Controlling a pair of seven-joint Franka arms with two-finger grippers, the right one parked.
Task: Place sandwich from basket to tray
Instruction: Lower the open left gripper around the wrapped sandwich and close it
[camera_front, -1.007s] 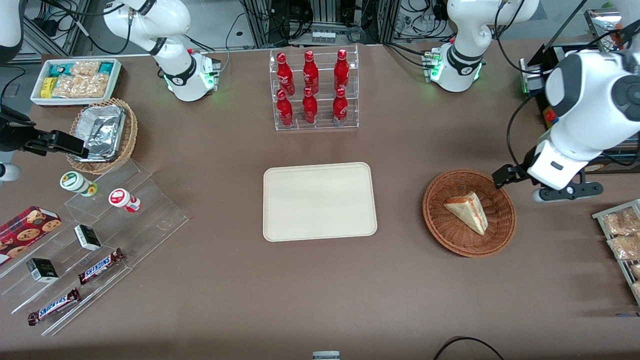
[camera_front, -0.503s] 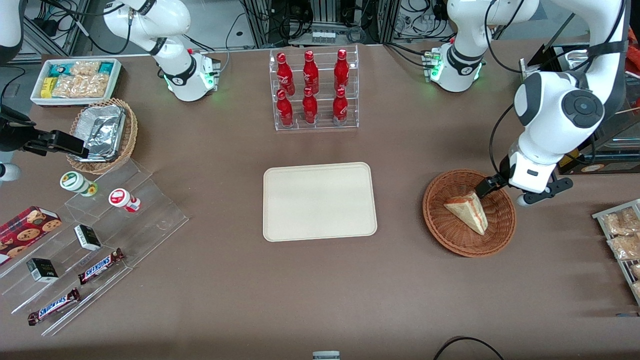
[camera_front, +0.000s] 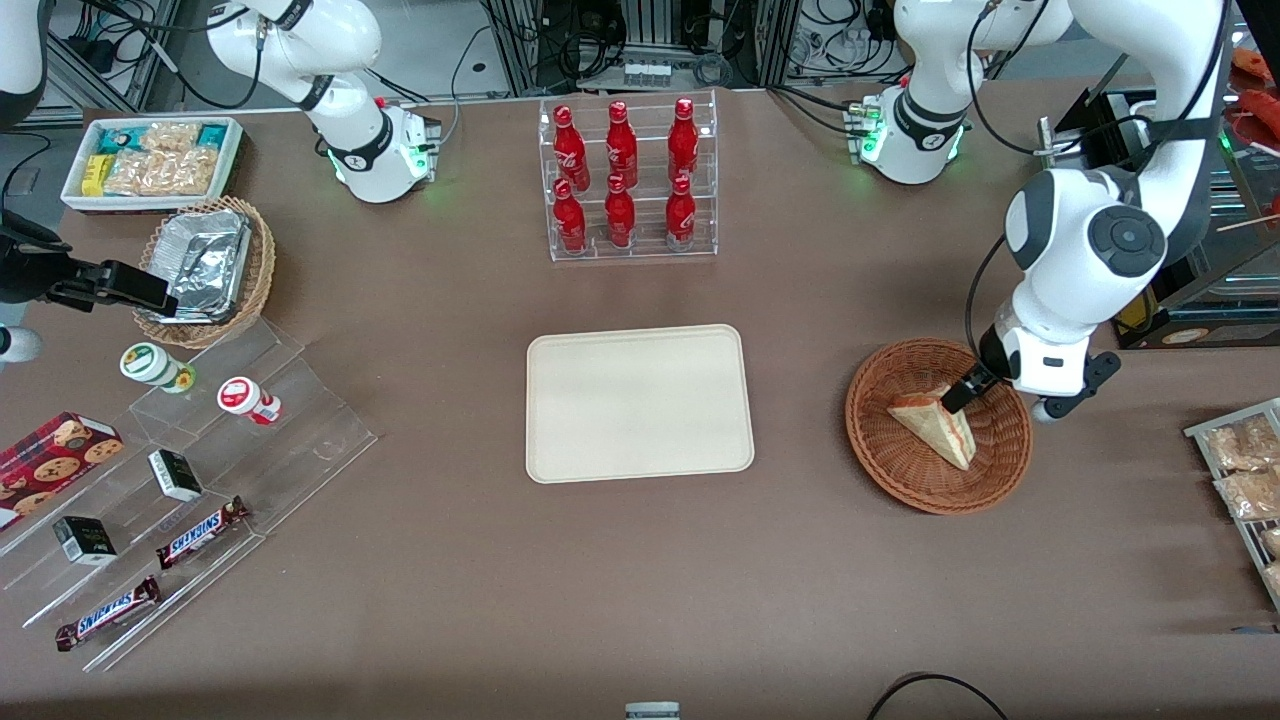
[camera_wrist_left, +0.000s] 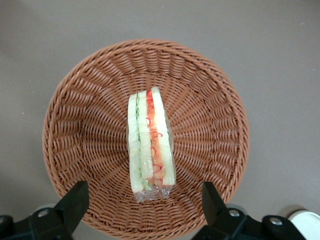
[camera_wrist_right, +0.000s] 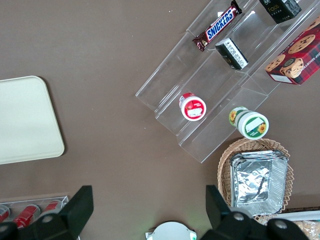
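The sandwich, a clear-wrapped wedge with red and green filling, lies in the round reddish-brown wicker basket toward the working arm's end of the table. My left gripper hovers over the part of the basket farther from the front camera, just above the sandwich's thick end. In the left wrist view the sandwich lies on edge in the middle of the basket. The gripper is open, its fingers wide apart and holding nothing. The cream tray sits bare at the table's centre.
A clear rack of red bottles stands farther from the front camera than the tray. Snack packets on a rack lie beside the basket at the table's edge. Acrylic steps with candy bars and a tan basket of foil trays sit toward the parked arm's end.
My left gripper has come down over the basket, closer to the sandwich. The sandwich and basket have not moved.
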